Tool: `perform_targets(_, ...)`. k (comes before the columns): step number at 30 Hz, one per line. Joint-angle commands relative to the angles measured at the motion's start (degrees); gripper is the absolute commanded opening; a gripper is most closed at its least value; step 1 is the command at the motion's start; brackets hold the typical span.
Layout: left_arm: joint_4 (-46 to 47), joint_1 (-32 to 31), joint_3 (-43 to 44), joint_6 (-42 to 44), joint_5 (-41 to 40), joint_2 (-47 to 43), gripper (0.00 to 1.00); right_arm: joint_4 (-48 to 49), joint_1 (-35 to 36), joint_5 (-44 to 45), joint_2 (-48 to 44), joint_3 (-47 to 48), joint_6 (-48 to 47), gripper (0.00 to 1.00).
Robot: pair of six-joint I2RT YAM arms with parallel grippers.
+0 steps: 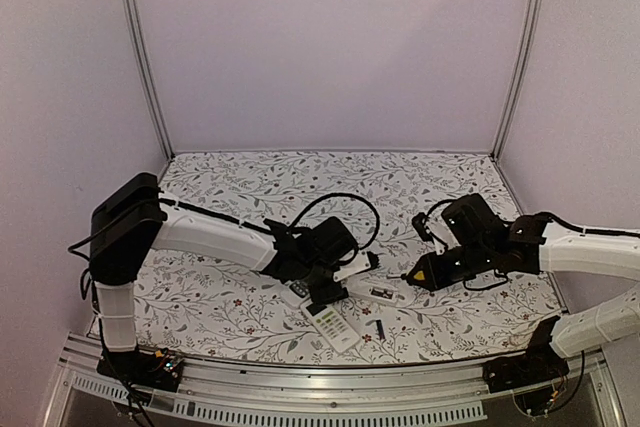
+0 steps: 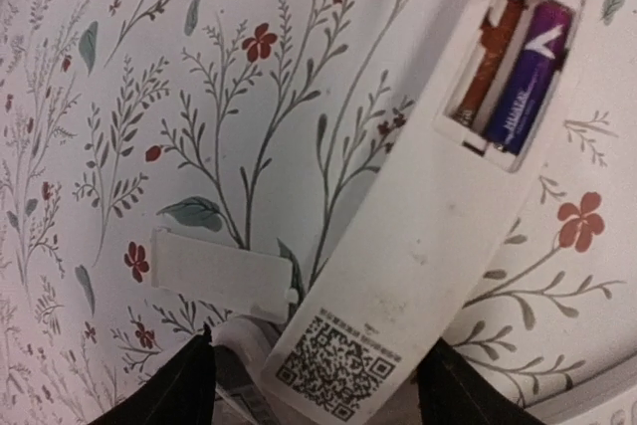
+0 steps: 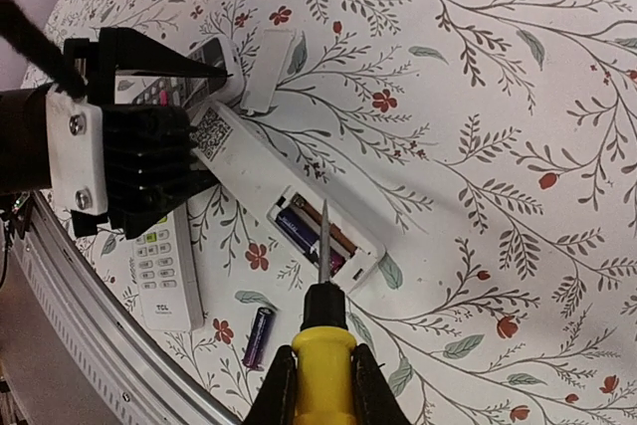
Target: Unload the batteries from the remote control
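Note:
The white remote control (image 2: 398,276) lies back-up with its battery bay open; it also shows in the top view (image 1: 378,293) and the right wrist view (image 3: 254,161). In the bay lie two batteries, a red-orange one (image 2: 493,52) and a purple-blue one (image 2: 528,77). My left gripper (image 2: 318,395) is partly open around the remote's end with the QR code. My right gripper (image 3: 320,385) is shut on a yellow-handled tool (image 3: 320,355). The tool's metal tip (image 3: 323,231) hangs over the batteries (image 3: 304,231). A loose purple battery (image 3: 257,337) lies on the cloth near the front edge.
The removed white battery cover (image 2: 224,271) lies left of the remote. A white TCL remote (image 3: 159,266) lies near the table's front rail (image 3: 70,286). A third remote with buttons (image 3: 199,52) lies partly under the left gripper. The floral cloth (image 1: 300,182) runs to the back walls.

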Motion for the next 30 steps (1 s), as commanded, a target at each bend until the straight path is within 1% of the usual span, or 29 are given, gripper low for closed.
perform_targets(1, -1.62, 2.92, 1.26, -1.18, -5.3, 1.07, 0.69, -0.99, -0.72, -2.19, 2.55, 2.33, -3.95, 0.0)
perform_targets(7, -1.6, 3.57, 3.17, -4.16, -7.57, 2.15, 0.69, -1.78, -0.81, -4.49, 5.66, 3.29, -5.78, 0.0)
perform_targets(9, -1.22, 3.71, 3.25, -5.38, -8.47, 1.78, 0.68, -1.98, -0.81, -5.17, 5.47, 3.21, -5.57, 0.0)
perform_targets(11, -1.08, 4.37, 3.68, -7.47, -7.61, 0.99, 0.68, -2.22, -0.81, -6.04, 4.45, 3.21, -5.22, 0.0)
perform_targets(19, -2.39, 7.67, 5.84, -17.76, 4.76, -3.04, 0.68, -2.66, -0.81, -7.73, 0.67, 1.51, -4.06, 0.0)
perform_targets(23, -2.85, 8.28, 6.45, -25.64, 11.93, -4.0, 0.68, -1.8, -0.81, -9.43, 1.14, 0.35, -3.53, 0.0)
perform_targets(27, 0.21, 8.45, 3.52, -34.28, 21.74, -4.74, 0.68, -1.39, -0.81, -10.21, 1.66, -0.38, -3.19, 0.0)
perform_targets(30, 2.93, 8.35, 1.05, -38.74, 25.14, -5.06, 0.67, -0.9, -0.81, -11.24, 2.27, -1.1, -3.17, 0.0)
